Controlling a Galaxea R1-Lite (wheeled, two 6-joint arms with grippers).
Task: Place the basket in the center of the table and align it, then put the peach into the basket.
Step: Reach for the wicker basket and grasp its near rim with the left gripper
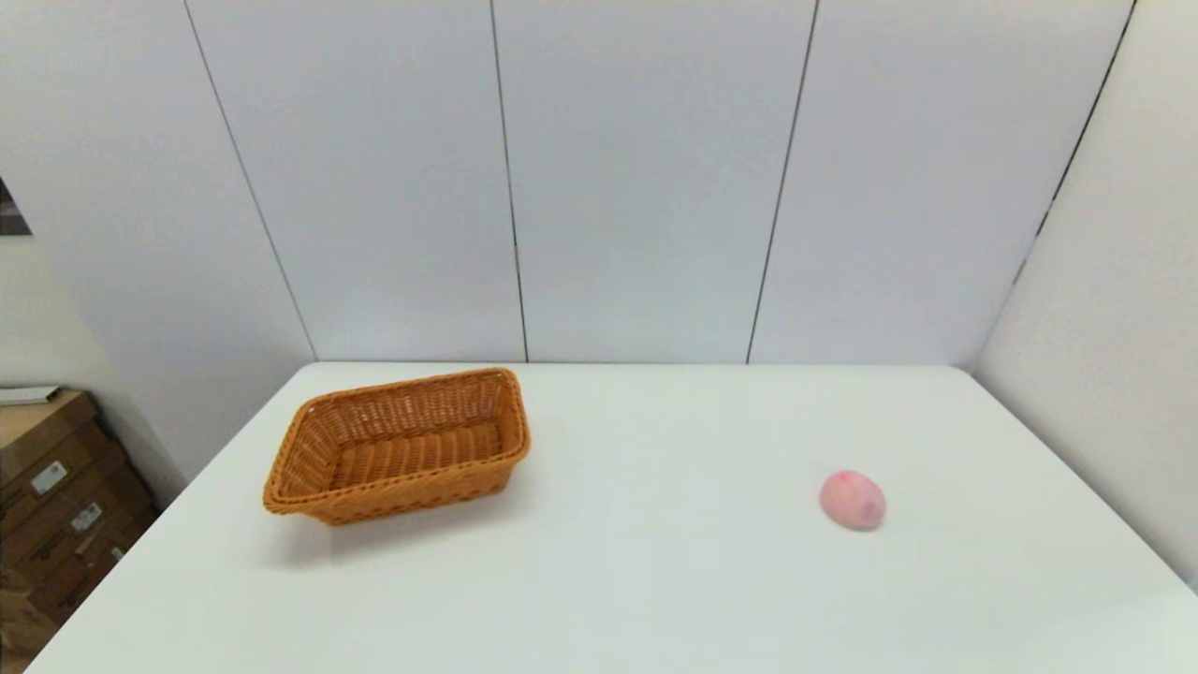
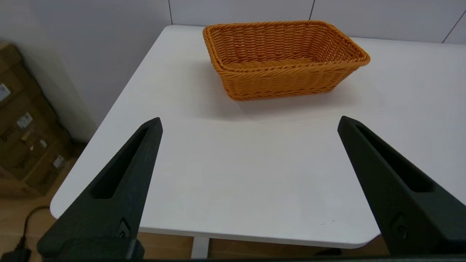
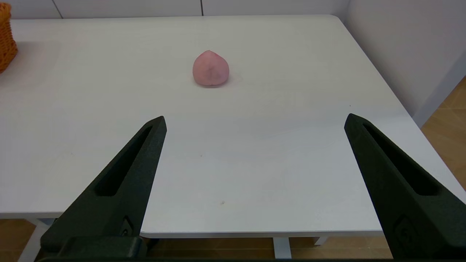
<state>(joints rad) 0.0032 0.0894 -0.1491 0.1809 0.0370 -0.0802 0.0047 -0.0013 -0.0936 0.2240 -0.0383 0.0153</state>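
Fingers on our left gripper point(image 2: 249, 122) are spread wide and empty; the basket point(image 2: 285, 58) sits on the table point(image 2: 255, 163) well beyond their tips, skewed. Our right gripper point(image 3: 255, 120) is likewise released, with the peach point(image 3: 210, 68) lying well ahead of its fingertips, far from the basket.

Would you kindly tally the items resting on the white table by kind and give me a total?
Wicker basket: 1
Toy peach: 1
Total: 2
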